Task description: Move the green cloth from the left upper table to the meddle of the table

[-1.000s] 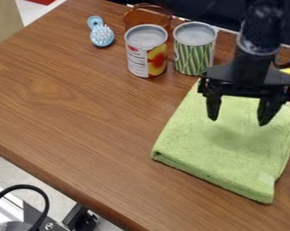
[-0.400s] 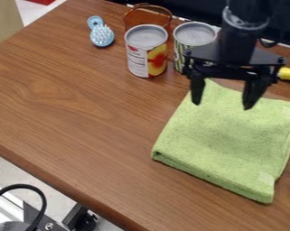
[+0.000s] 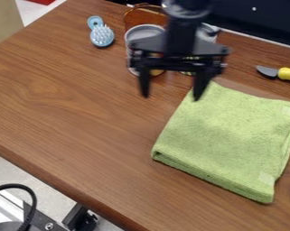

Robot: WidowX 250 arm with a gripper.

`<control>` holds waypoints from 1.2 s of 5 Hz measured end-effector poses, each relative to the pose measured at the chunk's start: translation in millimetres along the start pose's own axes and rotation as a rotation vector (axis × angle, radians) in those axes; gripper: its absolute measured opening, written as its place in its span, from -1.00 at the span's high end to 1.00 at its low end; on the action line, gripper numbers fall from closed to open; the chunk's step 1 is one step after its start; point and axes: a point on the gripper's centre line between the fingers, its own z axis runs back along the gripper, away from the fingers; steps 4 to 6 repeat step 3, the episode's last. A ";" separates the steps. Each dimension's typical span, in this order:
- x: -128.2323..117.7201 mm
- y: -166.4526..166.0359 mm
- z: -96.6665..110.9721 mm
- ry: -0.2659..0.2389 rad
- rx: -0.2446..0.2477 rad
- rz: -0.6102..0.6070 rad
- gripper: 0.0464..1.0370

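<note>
My gripper [image 3: 171,94] hangs over the upper middle of the table [image 3: 68,113], its two fingers apart with nothing between them. It is just up and left of the green cloth [image 3: 228,137], with one fingertip near the cloth's upper left corner. The cloth lies folded flat on the right part of the table.
Two cans, one at left [image 3: 133,36] and one at right [image 3: 208,32], stand behind the gripper, partly hidden by it. A blue brush [image 3: 101,35] lies at the upper left, and a yellow-handled knife [image 3: 288,75] at the right. A brown glass container [image 3: 135,18] is behind the cans.
The gripper has moved left and slightly up from above the cloth, now covering parts of both cans. The knife has come into sight. The cloth has kept its place.
</note>
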 end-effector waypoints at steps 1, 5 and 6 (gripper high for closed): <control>-1.3 32.1 -1.4 -0.028 -0.025 -0.021 -0.92; 1.5 73.1 -7.2 -0.034 -0.002 0.000 -0.92; 1.5 73.1 -7.2 -0.034 -0.002 0.000 -0.92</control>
